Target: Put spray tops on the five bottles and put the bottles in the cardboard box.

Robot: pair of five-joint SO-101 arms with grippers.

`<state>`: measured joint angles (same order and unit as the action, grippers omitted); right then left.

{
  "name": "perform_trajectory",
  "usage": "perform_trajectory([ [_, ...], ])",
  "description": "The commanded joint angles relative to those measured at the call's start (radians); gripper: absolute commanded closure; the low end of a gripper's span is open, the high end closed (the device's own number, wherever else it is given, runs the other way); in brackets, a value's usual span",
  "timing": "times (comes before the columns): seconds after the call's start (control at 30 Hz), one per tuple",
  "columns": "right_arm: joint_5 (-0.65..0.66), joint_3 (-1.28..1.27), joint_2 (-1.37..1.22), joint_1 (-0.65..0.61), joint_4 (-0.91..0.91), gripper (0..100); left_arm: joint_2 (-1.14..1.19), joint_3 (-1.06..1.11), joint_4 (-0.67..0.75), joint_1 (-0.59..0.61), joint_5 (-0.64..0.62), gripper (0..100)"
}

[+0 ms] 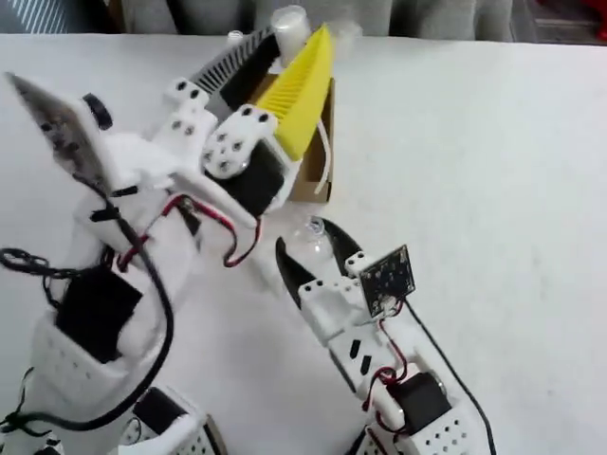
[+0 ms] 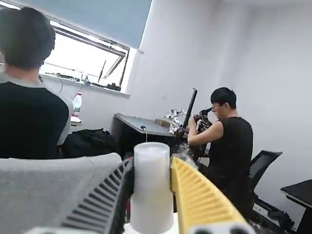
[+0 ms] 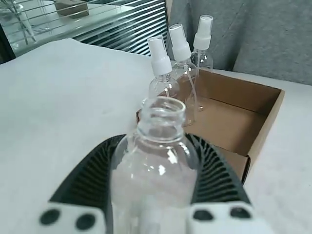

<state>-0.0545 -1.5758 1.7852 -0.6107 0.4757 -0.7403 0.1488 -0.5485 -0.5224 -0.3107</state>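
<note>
Two claws busy here, and my guess at the risk is the spray top (image 2: 152,190), pinched narrow in the left gripper (image 2: 151,168) up over the cardboard box (image 3: 263,122), going on crooked and missing the open neck of the bottle (image 3: 153,165) that the right gripper (image 3: 156,141) clamps upright just beside that box.

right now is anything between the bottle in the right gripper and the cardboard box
On the table, nothing: bare surface lies between the open bottle and the cardboard box. Three capped bottles stand along one wall inside. Overhead, the left gripper hangs above the box with a spray top.
</note>
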Motion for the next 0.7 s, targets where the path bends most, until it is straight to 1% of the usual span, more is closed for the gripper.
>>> perform_trajectory([
  [0.0, 0.009, 0.011, 0.004, -0.005, -0.022, 98.1, 0.005, 0.055, 0.031, -0.01, -0.006, 92],
  [0.17, 0.009, 0.011, 0.004, -0.002, -0.022, 98.1, -0.005, 0.176, 0.11, -0.008, -0.014, 92],
  [0.4, 0.009, 0.011, 0.004, -0.001, -0.022, 98.1, -0.12, 0.362, 0.229, -0.008, -0.009, 92],
  [0.6, 0.009, 0.009, 0.004, -0.001, -0.022, 98.1, -0.157, 0.399, 0.224, -0.008, -0.008, 92],
  [0.67, 0.009, 0.009, 0.004, -0.001, -0.022, 98.1, -0.159, 0.394, 0.224, 0.015, -0.008, 92],
])
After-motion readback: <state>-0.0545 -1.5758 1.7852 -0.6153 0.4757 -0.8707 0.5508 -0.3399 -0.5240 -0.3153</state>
